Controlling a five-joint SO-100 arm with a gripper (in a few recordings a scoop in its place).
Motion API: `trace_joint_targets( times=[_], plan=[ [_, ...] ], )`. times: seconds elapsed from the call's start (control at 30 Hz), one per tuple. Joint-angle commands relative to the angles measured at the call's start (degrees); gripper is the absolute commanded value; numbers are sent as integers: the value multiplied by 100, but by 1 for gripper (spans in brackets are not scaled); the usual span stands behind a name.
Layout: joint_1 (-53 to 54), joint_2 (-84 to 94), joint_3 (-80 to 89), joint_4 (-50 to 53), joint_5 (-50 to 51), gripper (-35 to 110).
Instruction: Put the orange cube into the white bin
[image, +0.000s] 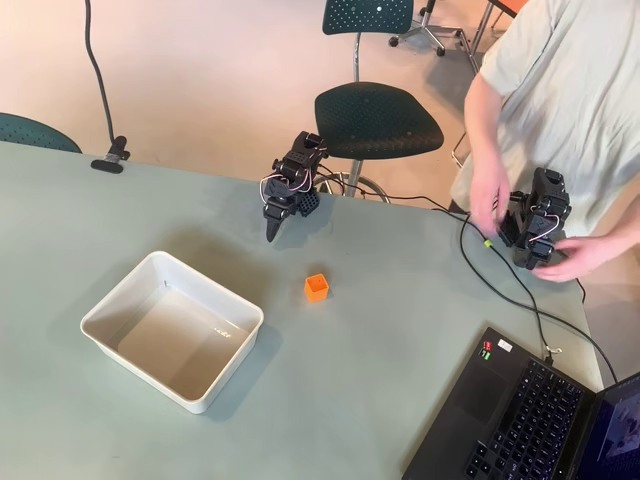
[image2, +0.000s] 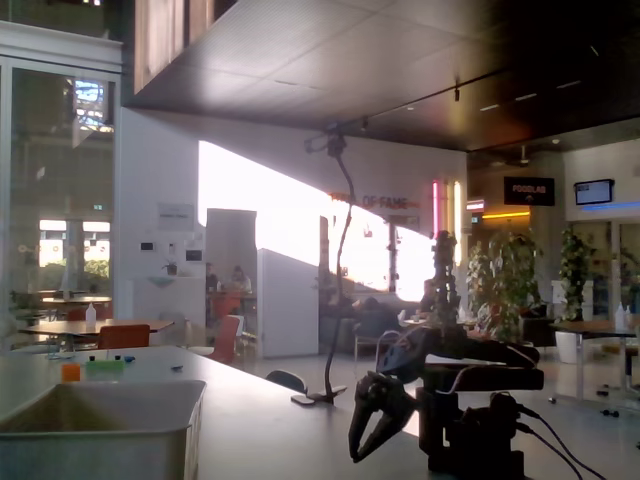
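Note:
In the overhead view the orange cube (image: 316, 287) sits alone on the grey-green table, a short way right of the white bin (image: 105, 303). The bin is shallow, rectangular and empty; in the fixed view its near wall (image2: 100, 435) fills the lower left. My black gripper (image: 273, 230) hangs from the folded arm at the table's far edge, its tip pointing down at the tabletop, up and to the left of the cube. It is shut with nothing in it. The fixed view shows the gripper (image2: 353, 455) as a dark beak just above the table.
An open laptop (image: 520, 420) lies at the near right corner, with a black cable (image: 500, 285) running past it. A person (image: 560, 90) stands at the right edge. A gooseneck clamp (image: 110, 160) grips the far table edge. Chairs (image: 375, 118) stand behind the table.

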Motion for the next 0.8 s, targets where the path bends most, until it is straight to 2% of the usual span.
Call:
trace_joint_targets(
  times=[0.0,0.3,0.63,0.77],
  plan=[
    [88,18,-123,18,-18,-3],
    [62,35,-237,-149,-53,-3],
    [62,439,-853,-2013,-9,-3],
    [-62,475,-1099,-2329,18,-3]
  ],
)
